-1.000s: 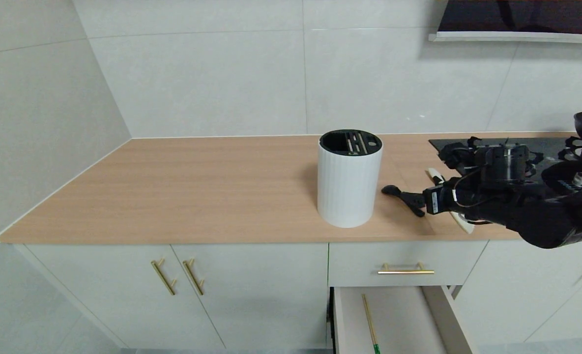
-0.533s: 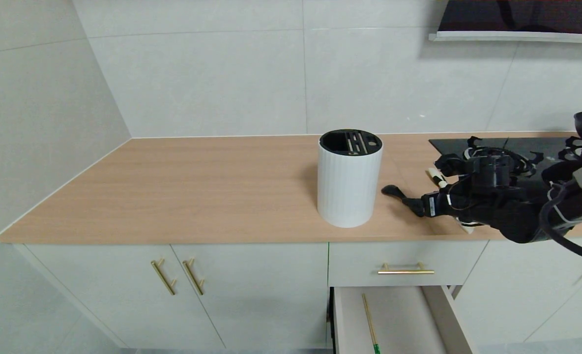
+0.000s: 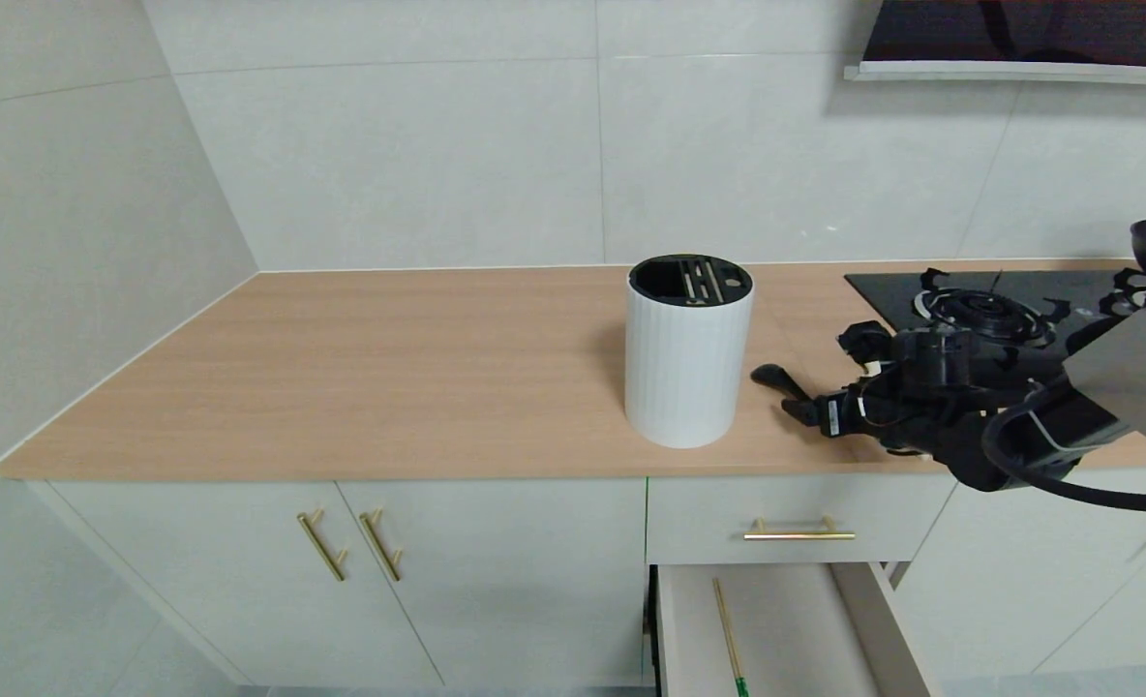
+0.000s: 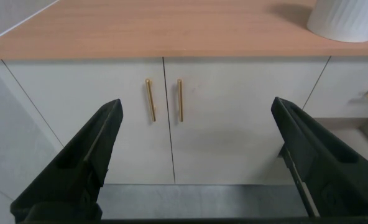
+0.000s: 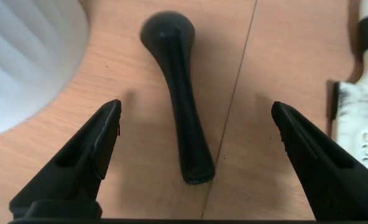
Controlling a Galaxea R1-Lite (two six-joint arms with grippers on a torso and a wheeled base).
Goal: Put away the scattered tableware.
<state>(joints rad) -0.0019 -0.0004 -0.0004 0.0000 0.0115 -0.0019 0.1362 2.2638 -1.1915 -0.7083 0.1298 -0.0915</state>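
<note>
Lying flat on the counter, the black utensil runs lengthwise toward the wide-open right hand, rounded end farthest.

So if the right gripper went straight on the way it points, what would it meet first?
The black utensil lying on the counter. It sits about centred in the open gap of the right gripper. How far off it is, I can't tell.

The bench is matt, pale wood grain. The white holder looks like matt plastic, finely ribbed. The black utensil is smooth and dull. The cabinet handles are shiny brass-toned metal, and the hob is glossy.
</note>
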